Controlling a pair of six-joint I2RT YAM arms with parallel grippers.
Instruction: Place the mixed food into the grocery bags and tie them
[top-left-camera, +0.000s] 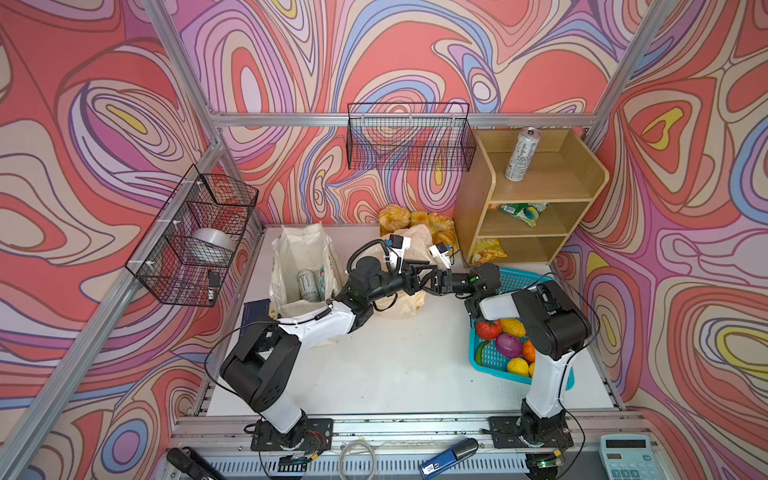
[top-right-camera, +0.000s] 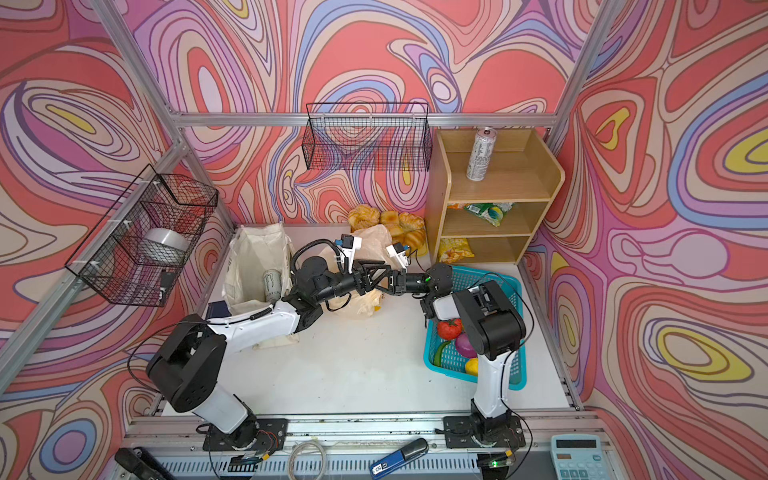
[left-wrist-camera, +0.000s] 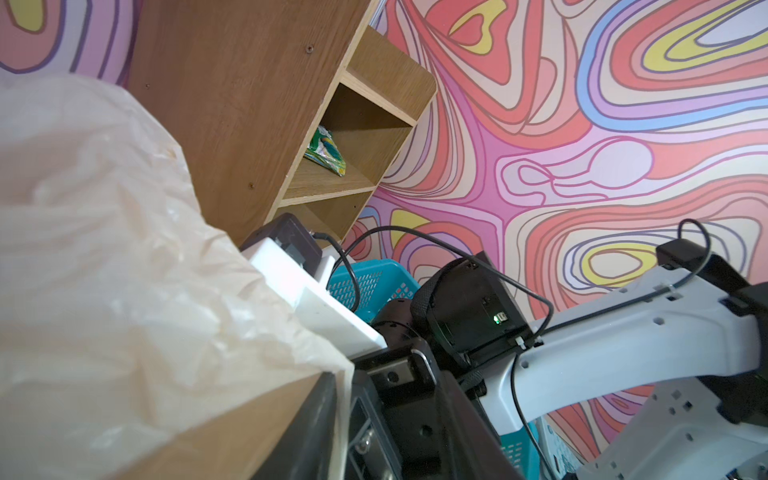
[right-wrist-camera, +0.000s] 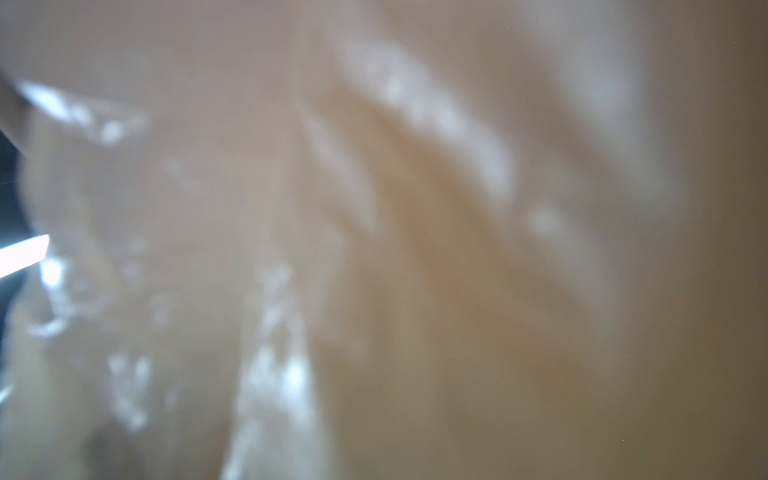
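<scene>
can (top-right-camera: 272, 284) in tote (top-right-camera: 249, 257): "STER" + claw logo | blue tool (top-right-camera: 399, 455): "50"

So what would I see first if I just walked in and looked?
Probably the swirly pink, purple and yellow walls all around. Next, the left arm and right arm meeting in the middle at the cream plastic bag, towards the back of the table. Then the teal basket of bright fruit and vegetables on the right.
</scene>
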